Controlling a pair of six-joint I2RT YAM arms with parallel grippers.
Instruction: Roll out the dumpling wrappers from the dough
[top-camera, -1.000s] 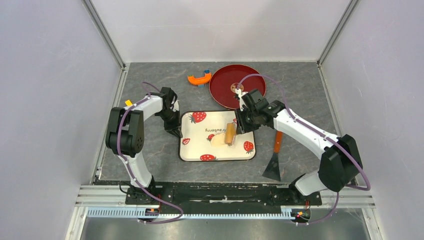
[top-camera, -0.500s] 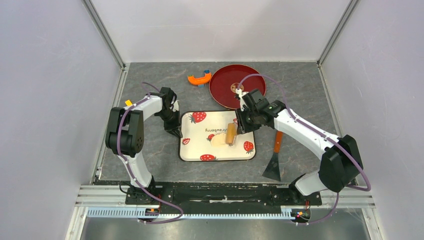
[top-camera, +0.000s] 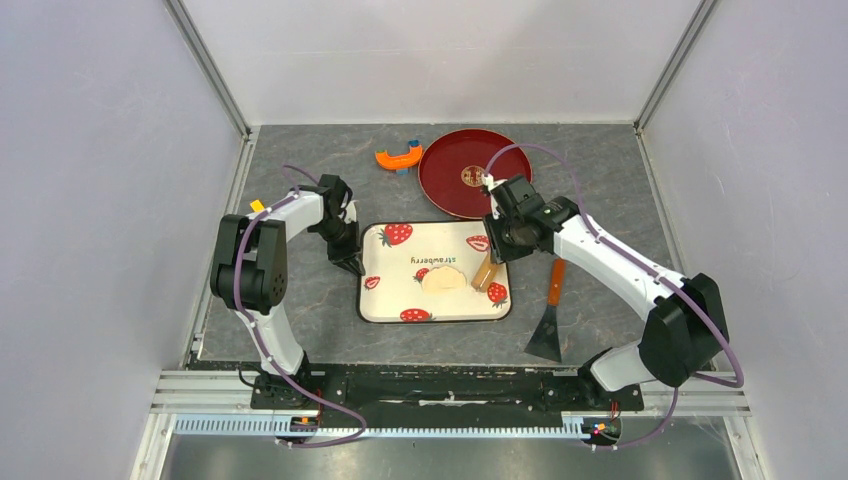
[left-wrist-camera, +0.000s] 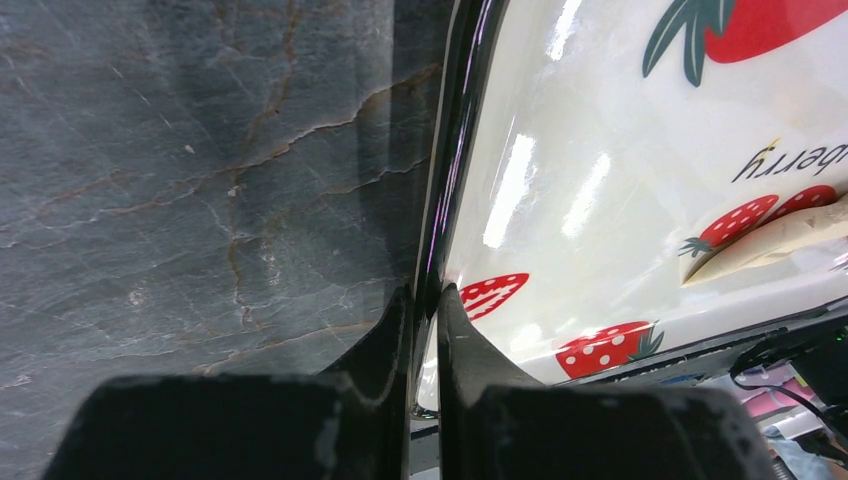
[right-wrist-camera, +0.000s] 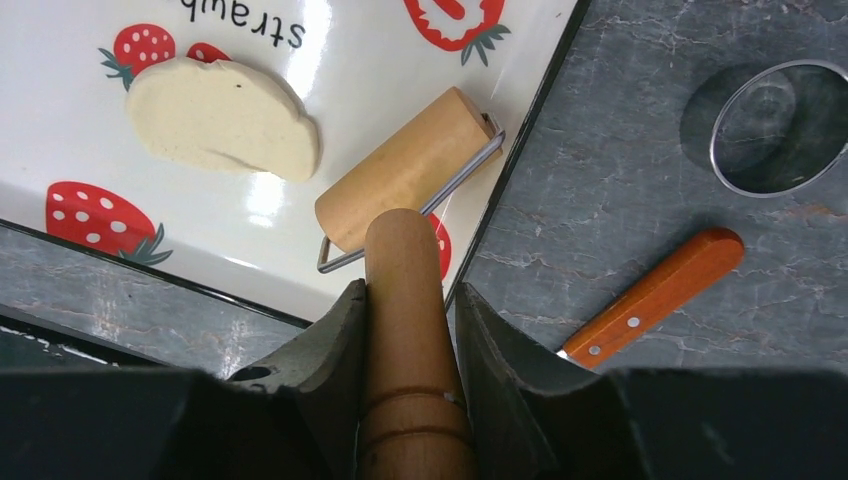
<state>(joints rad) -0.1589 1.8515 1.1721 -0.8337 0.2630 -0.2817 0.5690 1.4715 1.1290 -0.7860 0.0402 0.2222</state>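
Surface, top view: grey marbled table (top-camera: 300, 320) inside white walls, with a strawberry-print tray (top-camera: 395, 290) at its centre.
Top view, dough: flattened dumpling wrapper (top-camera: 444, 279) lies mid-tray, with the roller (top-camera: 487, 272) just to its right.
Left wrist view: left gripper (left-wrist-camera: 424, 300) pinches the tray's black rim.
Right wrist view: right gripper (right-wrist-camera: 408, 295) clamps the roller's wooden handle; the drum seems to rest on the tray beside the wrapper.

Glossy tray (right-wrist-camera: 350, 80), smooth matt wooden roller (right-wrist-camera: 405, 170), soft matt dough (right-wrist-camera: 215, 120), veined stone-look tabletop (right-wrist-camera: 620, 150).
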